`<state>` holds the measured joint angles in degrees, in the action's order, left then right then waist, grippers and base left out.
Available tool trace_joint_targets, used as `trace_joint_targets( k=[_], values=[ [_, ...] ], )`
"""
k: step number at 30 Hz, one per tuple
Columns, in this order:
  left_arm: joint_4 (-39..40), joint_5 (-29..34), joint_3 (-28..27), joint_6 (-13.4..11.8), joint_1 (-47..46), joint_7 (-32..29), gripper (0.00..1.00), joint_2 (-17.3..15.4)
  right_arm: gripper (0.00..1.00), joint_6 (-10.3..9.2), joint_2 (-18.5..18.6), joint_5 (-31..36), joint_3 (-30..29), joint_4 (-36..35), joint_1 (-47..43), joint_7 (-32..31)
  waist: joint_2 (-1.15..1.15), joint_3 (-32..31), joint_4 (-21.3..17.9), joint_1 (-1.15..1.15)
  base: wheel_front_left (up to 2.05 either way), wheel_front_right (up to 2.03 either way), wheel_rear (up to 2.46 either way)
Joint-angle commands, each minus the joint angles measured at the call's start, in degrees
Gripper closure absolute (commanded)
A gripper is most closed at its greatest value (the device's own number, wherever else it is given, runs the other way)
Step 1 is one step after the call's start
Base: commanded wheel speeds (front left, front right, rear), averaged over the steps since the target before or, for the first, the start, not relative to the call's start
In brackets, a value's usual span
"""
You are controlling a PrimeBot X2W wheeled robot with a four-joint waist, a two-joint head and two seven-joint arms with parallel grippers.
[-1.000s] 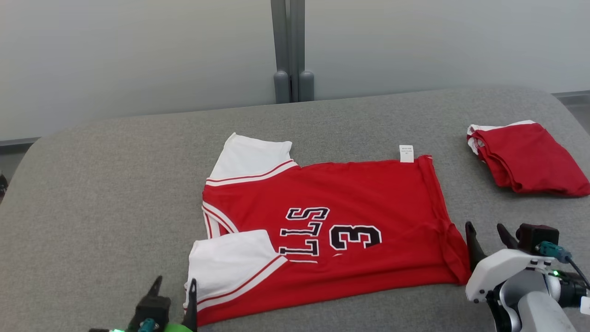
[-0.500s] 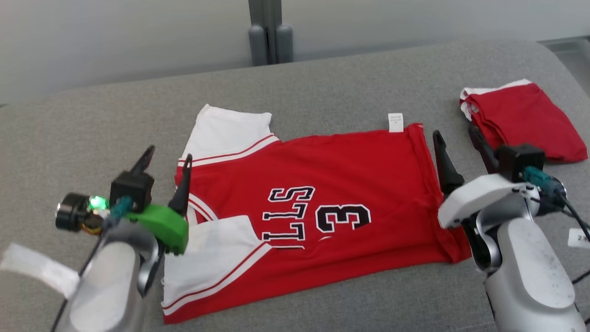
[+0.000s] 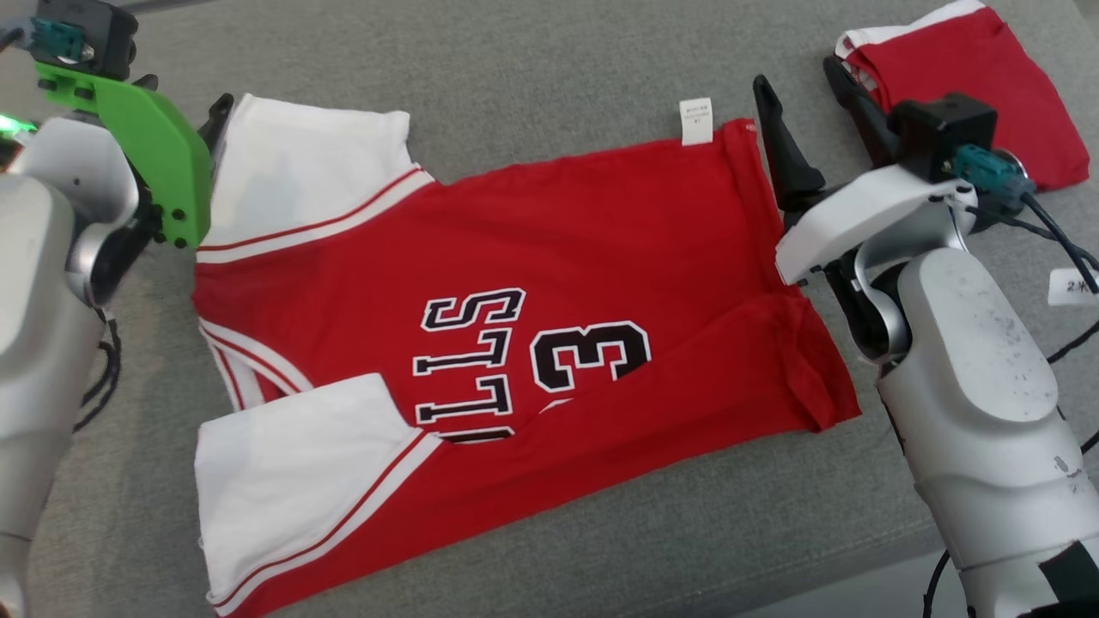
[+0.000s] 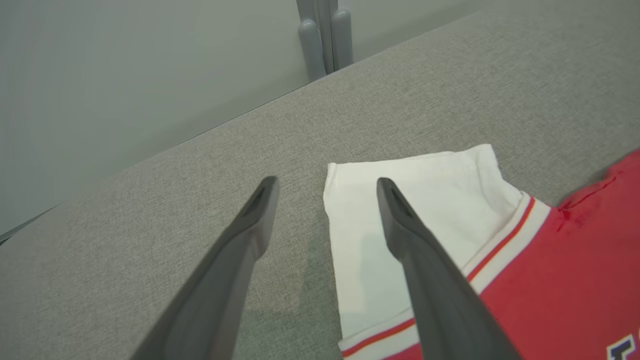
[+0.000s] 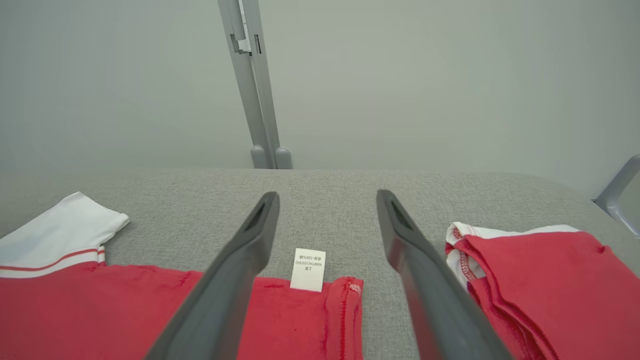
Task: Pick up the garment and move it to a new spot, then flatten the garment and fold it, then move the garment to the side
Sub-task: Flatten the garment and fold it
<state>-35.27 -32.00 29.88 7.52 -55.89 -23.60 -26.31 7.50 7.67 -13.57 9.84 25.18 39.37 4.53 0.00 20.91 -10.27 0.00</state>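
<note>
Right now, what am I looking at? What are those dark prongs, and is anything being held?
This is a two-armed robot. One picture comes from a camera on its head; the other two come from its wrists, looking along the dark fingers. On the grey surface lies a red-and-white jersey, spread out, and beside it a folded red garment. The left gripper is at a white sleeve, the right gripper above the corner with the label. Both are open, holding nothing.
</note>
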Motion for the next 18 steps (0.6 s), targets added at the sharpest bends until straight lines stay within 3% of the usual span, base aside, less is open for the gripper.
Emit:
trace_joint_targets(
  k=[1,10,18],
  values=[
    [-0.4,-1.2,1.2,-0.1,-2.5,-1.3,0.0,-1.9,0.0,-0.02,-0.1,-0.5,1.0,0.8,1.8,0.8,0.0,6.4,-5.4,0.0,0.0,0.0,0.0],
    [-4.0,-7.8,8.5,-0.1,-9.5,-6.4,0.0,-7.6,0.0,-0.02,-0.3,-3.7,5.8,5.4,8.0,3.8,0.0,9.5,-8.2,0.0,0.0,0.0,0.0],
    [-7.9,-8.5,13.4,-0.1,-11.3,-7.6,0.0,-8.6,0.0,-0.02,-0.7,-4.9,7.3,8.7,9.5,6.4,0.0,10.7,-8.6,0.0,0.0,0.0,0.0]
  ],
)
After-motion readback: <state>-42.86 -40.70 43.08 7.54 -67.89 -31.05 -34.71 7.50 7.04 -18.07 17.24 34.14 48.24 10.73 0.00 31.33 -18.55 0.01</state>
